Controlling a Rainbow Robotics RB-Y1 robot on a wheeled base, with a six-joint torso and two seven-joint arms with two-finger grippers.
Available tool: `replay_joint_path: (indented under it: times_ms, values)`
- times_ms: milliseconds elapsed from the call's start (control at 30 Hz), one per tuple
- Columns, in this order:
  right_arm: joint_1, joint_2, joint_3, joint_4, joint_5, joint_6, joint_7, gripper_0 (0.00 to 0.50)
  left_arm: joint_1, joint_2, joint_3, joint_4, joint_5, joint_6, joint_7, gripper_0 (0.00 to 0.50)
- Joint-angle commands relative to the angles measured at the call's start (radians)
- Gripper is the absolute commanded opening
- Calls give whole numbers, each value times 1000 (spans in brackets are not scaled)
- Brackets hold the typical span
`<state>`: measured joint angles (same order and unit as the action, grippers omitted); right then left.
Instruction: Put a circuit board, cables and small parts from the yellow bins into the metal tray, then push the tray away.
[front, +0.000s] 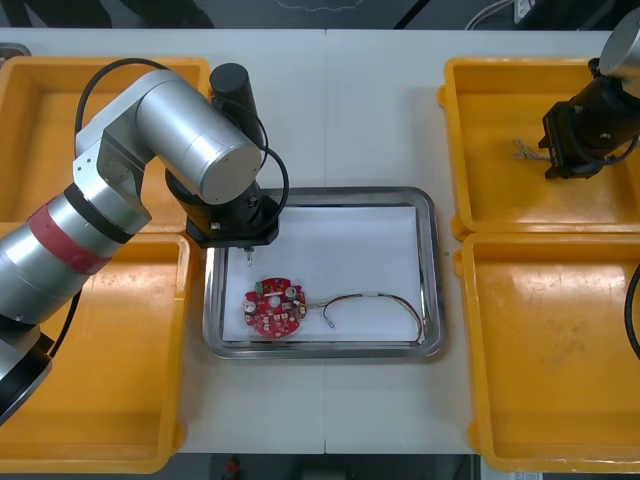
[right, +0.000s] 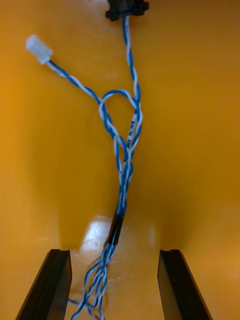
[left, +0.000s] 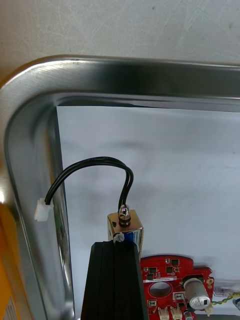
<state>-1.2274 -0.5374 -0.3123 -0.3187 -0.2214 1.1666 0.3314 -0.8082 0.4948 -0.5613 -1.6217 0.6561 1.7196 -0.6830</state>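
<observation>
My right gripper (right: 114, 254) is open, straddling the twisted blue and white cable (right: 128, 150) in the far right yellow bin (right: 200, 150). It's light and floppy; I'd pinch its black sleeve (right: 115, 229). My left gripper (left: 116, 246) clamps a small metal part (left: 125, 226) with a black cable (left: 95, 164) over the metal tray (left: 30, 100), beside the circuit board (left: 170, 285).

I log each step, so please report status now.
Left gripper shut on small metal part, over tray left side. Right gripper open over blue-white cable in bin. Board, red-yellow cable in tray; nothing blocking.
</observation>
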Motion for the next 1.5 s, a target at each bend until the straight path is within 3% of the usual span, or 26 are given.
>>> replay_joint_path:
  times_ms: [33,133,167,233,333,433,533,567,600,633,667,1033,1167,1500]
  values:
    - [-54,7,-14,13,16,-35,-43,500,3,22,-19,-6,-13,-12,-29,1]
    - [-49,7,-14,27,16,-50,-43,500,3,22,-19,-6,-13,-12,-30,7]
    - [-43,7,-14,30,16,-56,-43,500,3,22,-19,-6,-15,-12,-30,41]
    - [-26,8,-13,32,16,-62,-40,500,3,22,-19,-6,-18,-17,-32,255]
    - [-12,14,9,32,16,-62,-43,500,4,22,-19,-6,-23,-17,-33,379]
    - [-7,17,13,32,11,-62,-43,500,3,24,-19,-6,-26,-14,-32,461]
    - [-3,17,15,32,2,-62,-43,500,1,27,-6,-10,-23,-3,-35,498]
    - [0,17,13,32,1,-62,-43,418,1,25,-3,-14,-21,-2,-35,500]
    - [0,17,15,32,1,-62,-43,139,1,25,3,-21,-20,3,-36,500]
    - [0,17,13,32,1,-62,-43,30,1,25,12,-30,-16,8,-36,500]
    - [0,17,13,32,1,-62,-41,0,1,25,17,-37,-15,11,-36,500]
    - [3,4,18,0,8,4,-11,0,1,25,202,-142,25,136,-93,500]
    - [5,-6,19,-102,16,127,3,0,-5,28,314,-164,42,200,-198,500]
    - [31,-13,19,-376,7,450,48,0,-20,61,518,-133,40,200,-402,500]
